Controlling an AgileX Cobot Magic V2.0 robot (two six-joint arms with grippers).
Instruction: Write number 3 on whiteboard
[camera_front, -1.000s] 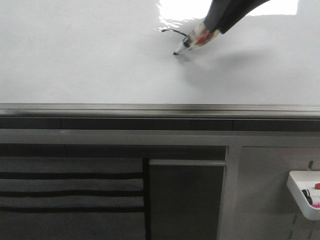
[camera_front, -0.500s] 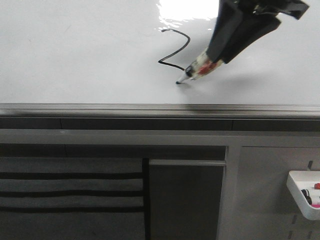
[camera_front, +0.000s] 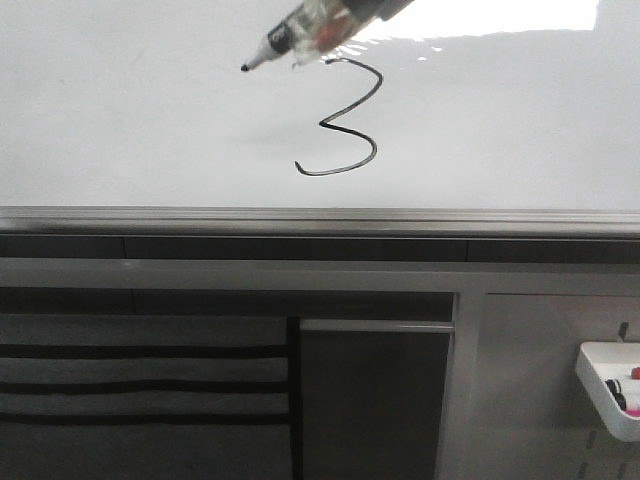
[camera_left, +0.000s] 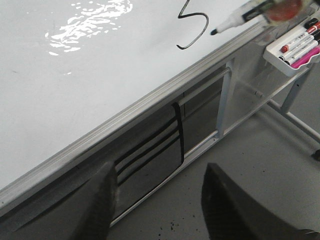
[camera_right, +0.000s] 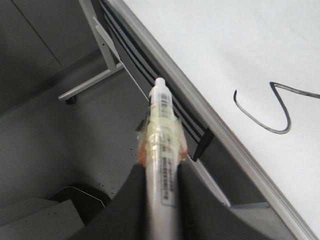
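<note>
A thin black number 3 (camera_front: 348, 120) is drawn on the glossy whiteboard (camera_front: 150, 120), above its silver lower rail. The number 3 (camera_left: 192, 25) also shows in the left wrist view and partly, as the number 3 (camera_right: 267, 112), in the right wrist view. A marker (camera_front: 300, 35) hangs at the top of the front view, its black tip off the board and left of the numeral. My right gripper (camera_right: 161, 175) is shut on the marker (camera_right: 162, 145). My left gripper (camera_left: 157, 192) is open and holds nothing, below the board's rail (camera_left: 150, 97).
A small white tray (camera_front: 610, 385) with markers hangs at the lower right under the board; the tray (camera_left: 292, 45) also appears in the left wrist view. A dark panel with stripes (camera_front: 140, 385) and grey frame legs (camera_right: 95, 80) stand beneath the board.
The marker drew the lower curve of the 3, then lifted off the board and moved up and left. The numeral now stands complete.
</note>
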